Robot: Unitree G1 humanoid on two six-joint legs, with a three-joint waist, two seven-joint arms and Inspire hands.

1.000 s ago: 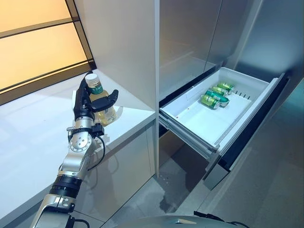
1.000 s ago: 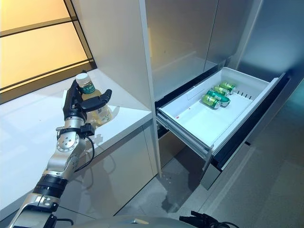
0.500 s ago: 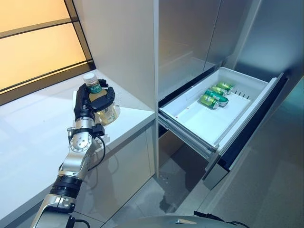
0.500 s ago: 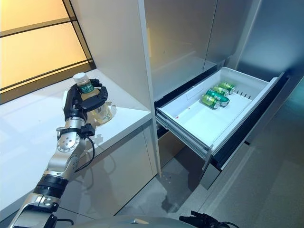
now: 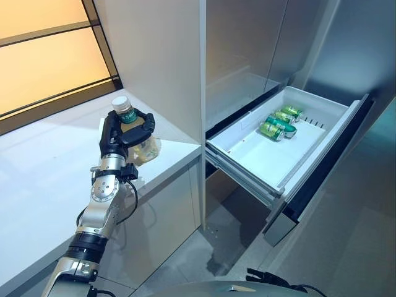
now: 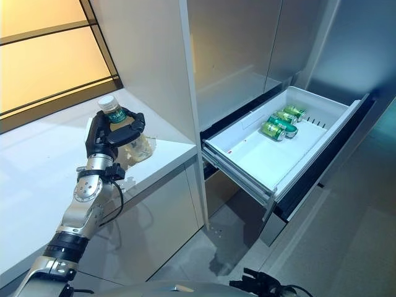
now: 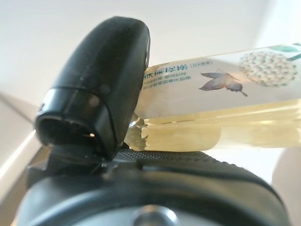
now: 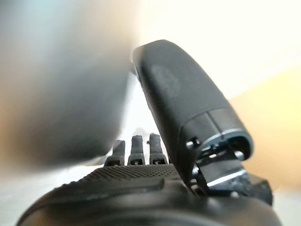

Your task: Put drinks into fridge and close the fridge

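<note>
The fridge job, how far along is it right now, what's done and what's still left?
Partly done. Four green cans already lie in the open fridge drawer. In hand: the left hand is shut round a bottle of pale drink at the white counter. Left to do: carry the bottle to the drawer, put it in and push the drawer shut. The right hand holds nothing.
</note>
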